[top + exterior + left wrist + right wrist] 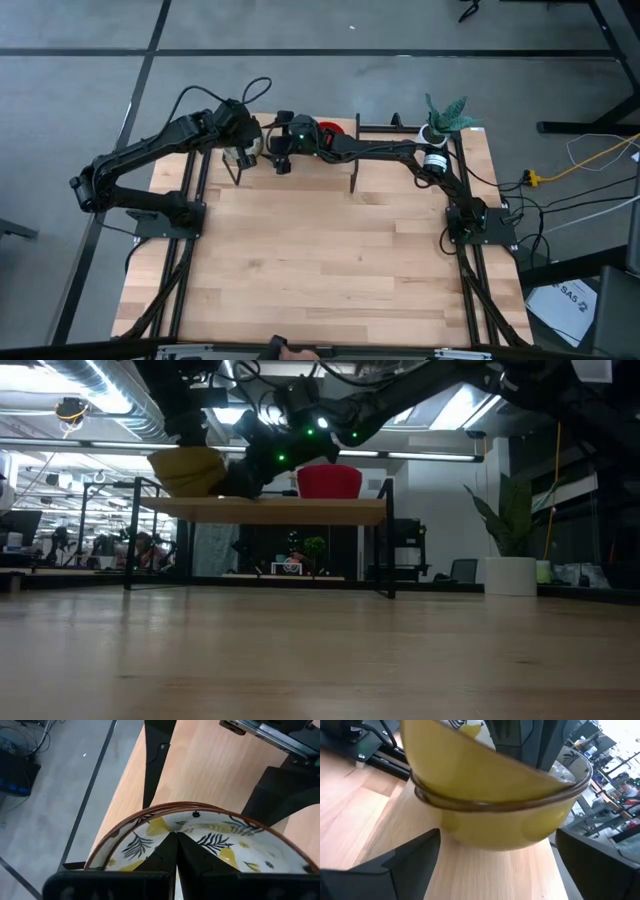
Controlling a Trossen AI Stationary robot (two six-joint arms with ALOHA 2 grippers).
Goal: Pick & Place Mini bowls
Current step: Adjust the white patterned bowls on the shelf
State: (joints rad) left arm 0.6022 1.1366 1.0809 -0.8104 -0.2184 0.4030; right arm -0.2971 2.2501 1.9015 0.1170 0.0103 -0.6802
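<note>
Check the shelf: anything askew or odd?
Yes: on the raised shelf the upper patterned bowl sits tilted in the one below, pinched at its rim by the left gripper. Red bowl looks upright.

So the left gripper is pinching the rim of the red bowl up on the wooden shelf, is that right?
Not quite. The left gripper is shut on the rim of a patterned bowl, white inside with yellow and dark leaf prints, on the wooden shelf. The left wrist view shows it. The red bowl sits apart.
</note>
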